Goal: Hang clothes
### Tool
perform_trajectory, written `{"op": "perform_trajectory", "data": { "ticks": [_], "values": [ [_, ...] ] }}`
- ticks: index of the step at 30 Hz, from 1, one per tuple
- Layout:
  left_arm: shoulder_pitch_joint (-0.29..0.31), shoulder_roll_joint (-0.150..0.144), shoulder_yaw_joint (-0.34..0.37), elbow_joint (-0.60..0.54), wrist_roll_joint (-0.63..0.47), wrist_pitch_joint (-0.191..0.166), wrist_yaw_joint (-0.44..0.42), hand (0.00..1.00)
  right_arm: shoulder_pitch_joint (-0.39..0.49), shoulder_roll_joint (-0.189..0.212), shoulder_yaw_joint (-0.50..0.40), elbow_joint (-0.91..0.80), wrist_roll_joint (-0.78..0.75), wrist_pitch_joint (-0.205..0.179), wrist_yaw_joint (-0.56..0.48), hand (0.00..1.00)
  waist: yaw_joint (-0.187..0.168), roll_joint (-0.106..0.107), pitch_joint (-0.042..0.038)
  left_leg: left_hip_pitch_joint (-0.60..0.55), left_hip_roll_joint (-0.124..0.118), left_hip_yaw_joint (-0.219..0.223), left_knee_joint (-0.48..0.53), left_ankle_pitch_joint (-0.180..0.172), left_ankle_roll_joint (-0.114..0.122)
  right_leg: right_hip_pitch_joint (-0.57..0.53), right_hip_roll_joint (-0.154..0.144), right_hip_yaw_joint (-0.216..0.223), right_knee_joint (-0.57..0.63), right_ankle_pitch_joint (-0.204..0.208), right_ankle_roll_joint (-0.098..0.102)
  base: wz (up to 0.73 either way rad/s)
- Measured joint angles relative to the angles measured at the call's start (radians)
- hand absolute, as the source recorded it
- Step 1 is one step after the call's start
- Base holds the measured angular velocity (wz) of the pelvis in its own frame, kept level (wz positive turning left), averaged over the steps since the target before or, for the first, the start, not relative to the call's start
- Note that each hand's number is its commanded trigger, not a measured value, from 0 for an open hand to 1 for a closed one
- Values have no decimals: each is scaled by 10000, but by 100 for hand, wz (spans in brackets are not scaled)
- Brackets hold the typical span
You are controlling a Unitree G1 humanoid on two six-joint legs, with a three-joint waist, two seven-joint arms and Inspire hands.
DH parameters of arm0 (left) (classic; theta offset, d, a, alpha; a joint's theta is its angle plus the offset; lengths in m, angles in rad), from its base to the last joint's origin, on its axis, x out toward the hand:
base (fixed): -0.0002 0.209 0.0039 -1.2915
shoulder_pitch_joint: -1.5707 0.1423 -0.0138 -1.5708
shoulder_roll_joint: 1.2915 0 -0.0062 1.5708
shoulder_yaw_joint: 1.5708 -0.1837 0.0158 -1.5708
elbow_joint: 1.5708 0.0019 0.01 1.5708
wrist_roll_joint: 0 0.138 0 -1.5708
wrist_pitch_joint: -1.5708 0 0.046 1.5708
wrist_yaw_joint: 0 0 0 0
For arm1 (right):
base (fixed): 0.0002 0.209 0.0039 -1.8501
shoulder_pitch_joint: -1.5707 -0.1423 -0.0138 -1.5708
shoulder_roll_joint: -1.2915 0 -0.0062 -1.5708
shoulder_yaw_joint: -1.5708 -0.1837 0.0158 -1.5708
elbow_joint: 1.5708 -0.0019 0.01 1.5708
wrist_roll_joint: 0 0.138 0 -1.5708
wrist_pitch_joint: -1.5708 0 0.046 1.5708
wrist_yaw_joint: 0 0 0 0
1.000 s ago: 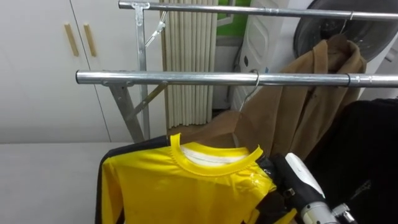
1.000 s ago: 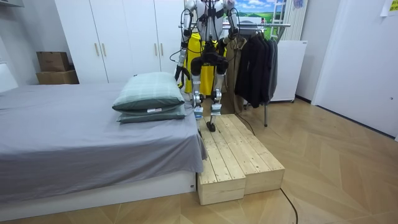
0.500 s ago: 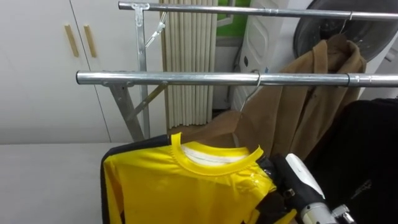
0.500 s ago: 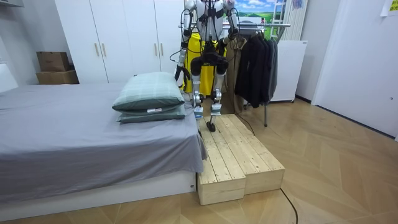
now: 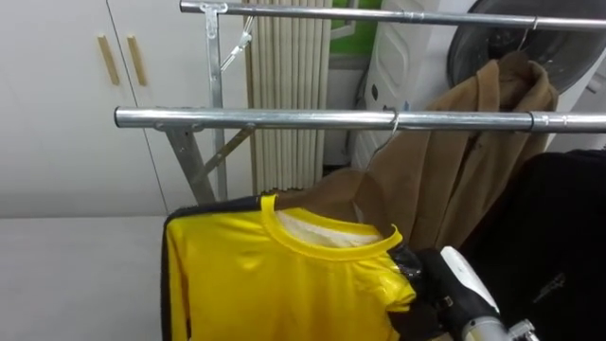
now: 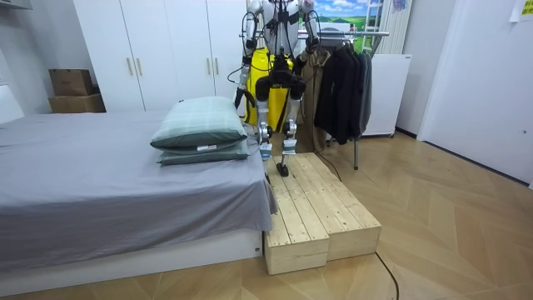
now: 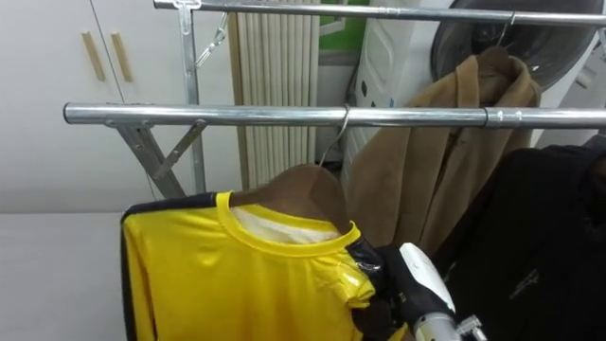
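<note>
While the robot faces the clothes rack, its left eye view has a yellow shirt point(image 5: 275, 284) low in the middle, held up below the lower rail point(image 5: 265, 118) and not touching it, its collar point(image 5: 327, 242) turned towards that rail. At the shirt's right shoulder sits the right robot hand point(image 5: 459, 275), pressed close against the cloth; whether it grips the shirt or merely rests there I cannot tell, since the cloth covers its front. A thin wire hook point(image 5: 392, 123) hangs over the lower rail above the collar. To the right a brown coat point(image 5: 473, 161) hangs from the upper rail point(image 5: 379, 16), and a black garment point(image 5: 559, 237) fills the right edge. White wardrobe doors point(image 5: 76, 104) stand behind on the left. From the right eye view the hook's wire runs down to a rounded brown shape just behind the collar, though I cannot tell if the shirt is on that hanger. Across the room, the room view shows the robot standing upright on a wooden platform point(image 6: 321, 212) beside the bed point(image 6: 100, 183), back to the camera and only the right arm raised towards the rack, the yellow shirt hanging in front of its body. Two pillows point(image 6: 200, 125) lie stacked on the bed's far right corner, and dark clothes hang on the rack at the room view's right.
</note>
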Motion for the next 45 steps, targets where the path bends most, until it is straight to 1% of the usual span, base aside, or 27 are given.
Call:
{"op": "perform_trajectory", "data": {
  "ticks": [5, 12, 38, 43, 45],
  "values": [
    [-42, 0, 2, -1, 0, 0, 0, 0, 0, 0, -12, -1, 292, 39, 112, 0, -1, -3, 1, 3, 6, -2, -2, 0, -2, -9, 6, -3, 0, -1, -32, 0],
    [-70, 0, 12, -2, -1, 1, -1, 0, 0, -1, -36, -3, 301, 108, 151, 0, -1, 0, -10, 13, 3, 0, 9, 0, -3, -14, 8, -7, -1, -1, -34, 0],
    [-93, 0, 78, -2, -6, 2, -1, 0, 0, -1, -40, -2, 298, 122, 218, 0, -1, -5, -23, 18, 1, 4, 20, 3, -5, -13, 11, 13, 0, -8, -38, 0],
    [-96, -1, 77, 4, -7, 2, 17, 0, -2, -1, -43, -21, 674, 200, 218, 0, 19, -24, -35, 19, 2, 1, 13, 3, -5, -25, 15, -5, 21, -16, -46, 0],
    [-100, 4, 86, 36, -6, -4, 15, 0, -2, 0, -46, -33, 1386, 228, 210, 0, 49, -34, -40, 24, 3, -12, 14, 3, -5, -22, 10, -19, 22, -15, -48, 0]
  ]
}}
